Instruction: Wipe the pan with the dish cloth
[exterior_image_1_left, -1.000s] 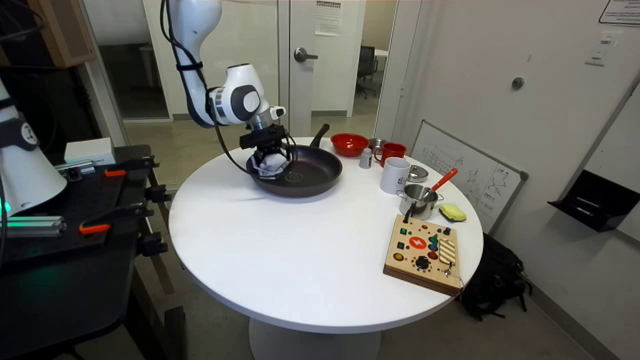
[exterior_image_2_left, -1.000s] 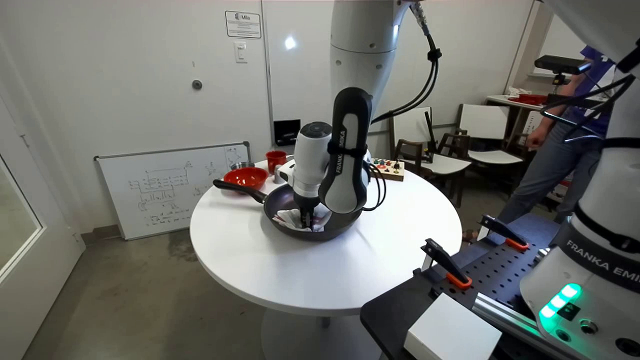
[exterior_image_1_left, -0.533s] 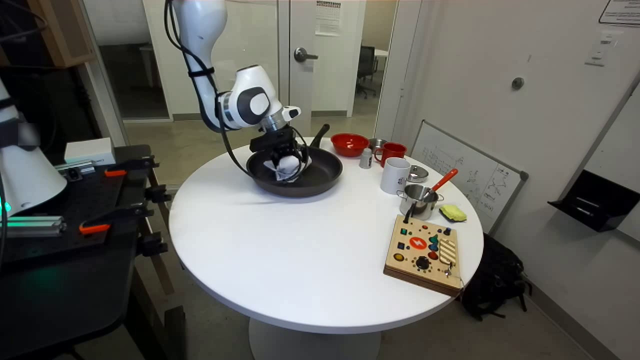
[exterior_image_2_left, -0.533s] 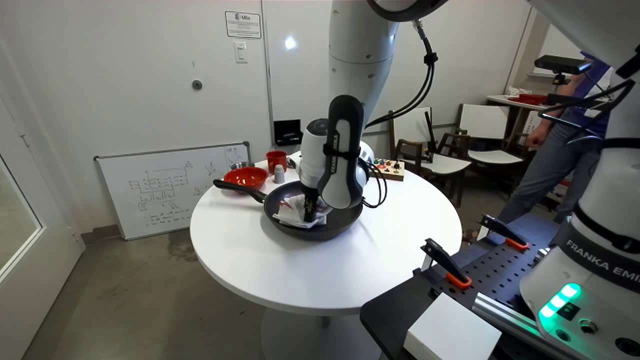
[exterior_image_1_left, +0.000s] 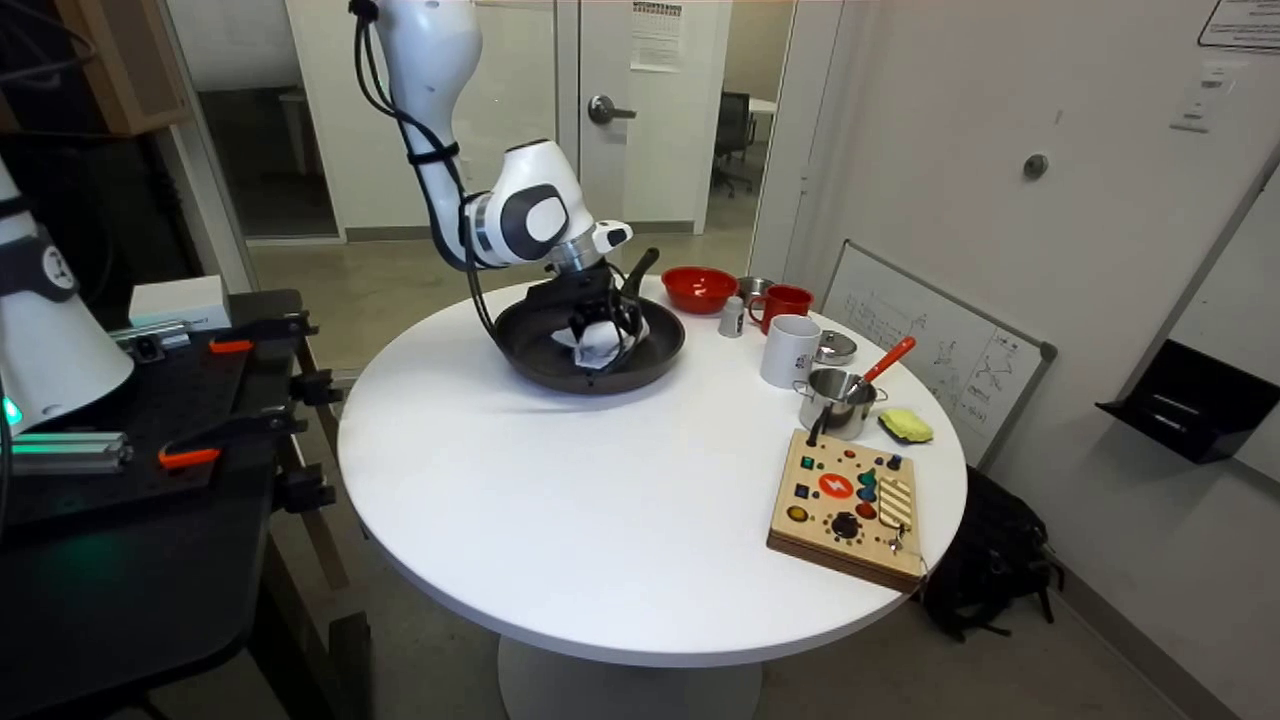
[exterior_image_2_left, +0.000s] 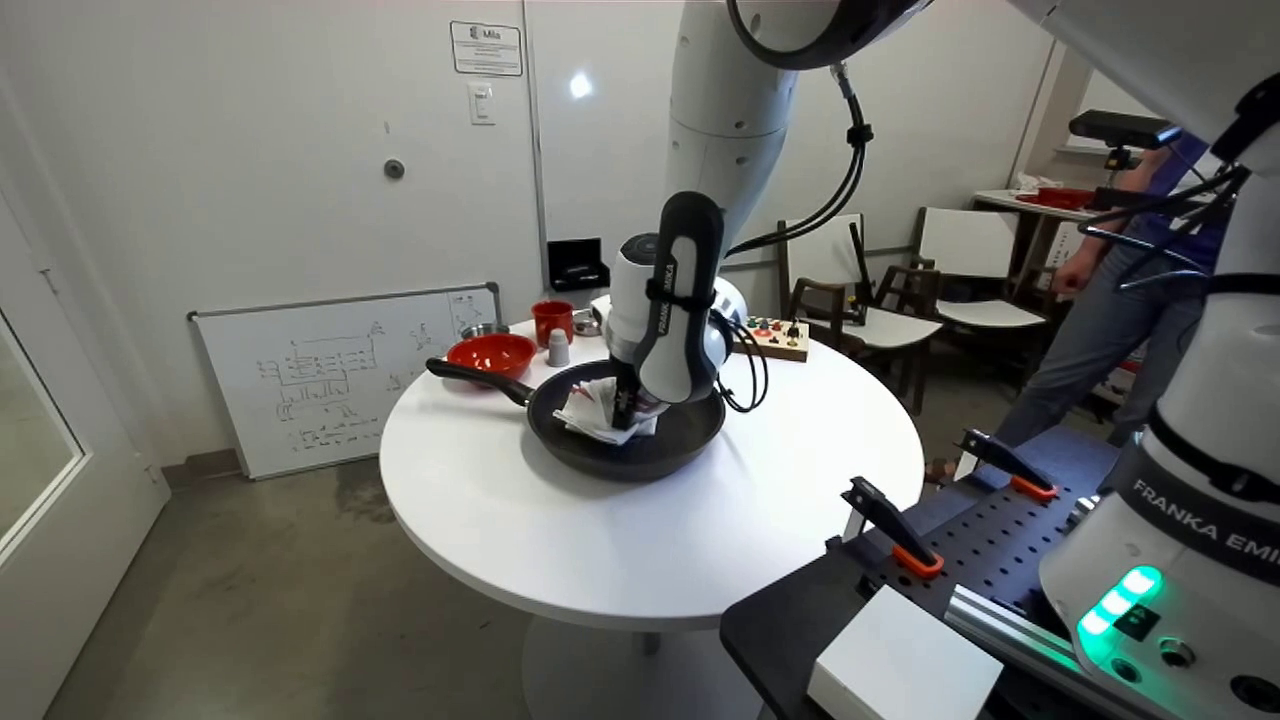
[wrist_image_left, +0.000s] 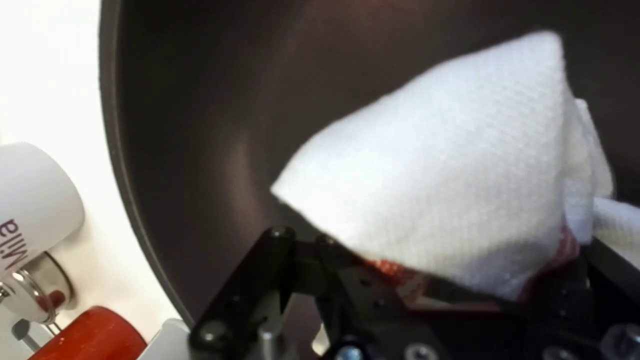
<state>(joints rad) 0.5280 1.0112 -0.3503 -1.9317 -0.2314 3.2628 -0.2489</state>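
pan (exterior_image_2_left: 690, 430): in an exterior view, on the white table (exterior_image_2_left: 480, 530), handle (exterior_image_2_left: 480, 378) pointing out just beside the red bowl (exterior_image_2_left: 495, 355). Rigid; I'd expect it to skid or swivel under a hard stroke, so steady it by the handle.
dish cloth (exterior_image_2_left: 592, 412): same view, bunched up inside the pan.
gripper (exterior_image_2_left: 623, 410): jaws together, clamped on a wad of the dish cloth.
arm (exterior_image_2_left: 690, 300): reads "FRANKA EMIKA"; base (exterior_image_2_left: 1200, 590) carries the name too, cut off at the edge.
wall sign (exterior_image_2_left: 487, 50): "Mila" (rest is too small).
whiteboard (exterior_image_2_left: 320, 385): handwriting, can't read it.
wooden switch board (exterior_image_1_left: 845, 500): in an exterior view, lightning mark on red, no words I can make out.
calendar (exterior_image_1_left: 657, 35): same view, illegible.
dish cloth: wrist view, white fold sticks up past the fingers (wrist_image_left: 270, 250), red showing at its base. Looks light, limp, not fragile; best held by a thick wad near the middle, so metal stays off the pan's dark surface.
white mug (wrist_image_left: 37, 200): wrist view, "Mila" in purple, turned sideways.
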